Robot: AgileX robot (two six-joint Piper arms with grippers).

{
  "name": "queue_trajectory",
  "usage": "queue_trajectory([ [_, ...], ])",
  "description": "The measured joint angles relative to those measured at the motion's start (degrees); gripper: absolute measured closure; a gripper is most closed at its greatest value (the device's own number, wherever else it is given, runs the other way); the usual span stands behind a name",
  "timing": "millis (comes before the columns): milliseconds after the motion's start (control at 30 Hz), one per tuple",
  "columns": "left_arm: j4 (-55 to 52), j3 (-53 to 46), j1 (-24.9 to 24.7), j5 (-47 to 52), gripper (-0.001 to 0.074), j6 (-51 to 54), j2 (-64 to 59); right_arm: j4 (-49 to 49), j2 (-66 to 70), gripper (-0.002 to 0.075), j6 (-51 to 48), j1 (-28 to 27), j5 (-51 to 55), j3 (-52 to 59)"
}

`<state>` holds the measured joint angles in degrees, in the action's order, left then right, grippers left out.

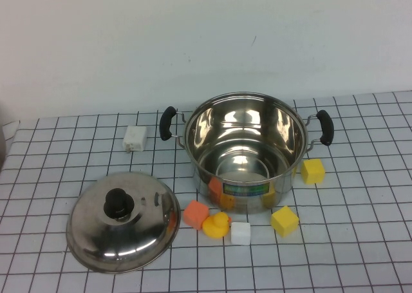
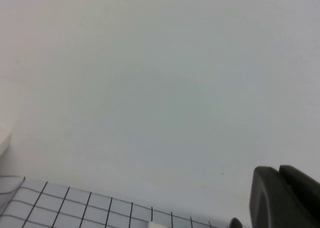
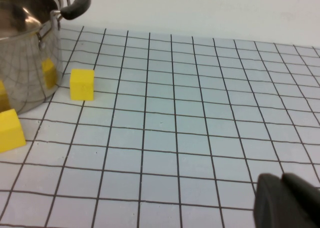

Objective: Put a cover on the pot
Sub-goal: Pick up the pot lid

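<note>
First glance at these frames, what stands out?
The open steel pot sits mid-table, its domed lid lying flat on the table at its front left. Small foam blocks and a yellow duck cluster at the pot's front. Only a tip of each claw shows, left and right.

Pot (image 1: 244,148): polished mirror-bright steel, matt black plastic-looking handles. Lid (image 1: 123,221): same glossy steel, black knob. Blocks (image 1: 313,170): matt, foam-like. Desk (image 1: 360,241): smooth gridded covering.

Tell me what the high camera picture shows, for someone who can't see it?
An open shiny steel stockpot stands on a checked table, its domed steel lid lying apart at front left. Small foam blocks and a yellow rubber duck surround the pot; no gripper shows.
</note>
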<state>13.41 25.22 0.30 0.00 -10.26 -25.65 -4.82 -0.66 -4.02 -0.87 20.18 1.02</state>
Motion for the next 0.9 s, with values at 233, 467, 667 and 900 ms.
queue_trajectory([
  [233, -0.60, 0.50, 0.00, -10.17, 0.0736, -1.81, -16.36, 0.00, 0.00, 0.0717, 0.00, 0.00, 0.00, 0.00],
  [467, -20.66, 0.58, 0.00, -22.81, 0.0736, -4.99, -37.55, 0.00, 0.00, 0.0717, 0.00, 0.00, 0.00, 0.00],
  [667, -29.83, 1.01, 0.00, -41.40, 0.0736, -10.14, -52.37, 0.00, 0.00, 0.0717, 0.00, 0.00, 0.00, 0.00],
  [900, -34.07, 1.06, 0.00, -45.35, 0.0561, -10.51, -60.28, 0.00, 0.00, 0.0717, -0.03, 0.00, 0.00, 0.00],
])
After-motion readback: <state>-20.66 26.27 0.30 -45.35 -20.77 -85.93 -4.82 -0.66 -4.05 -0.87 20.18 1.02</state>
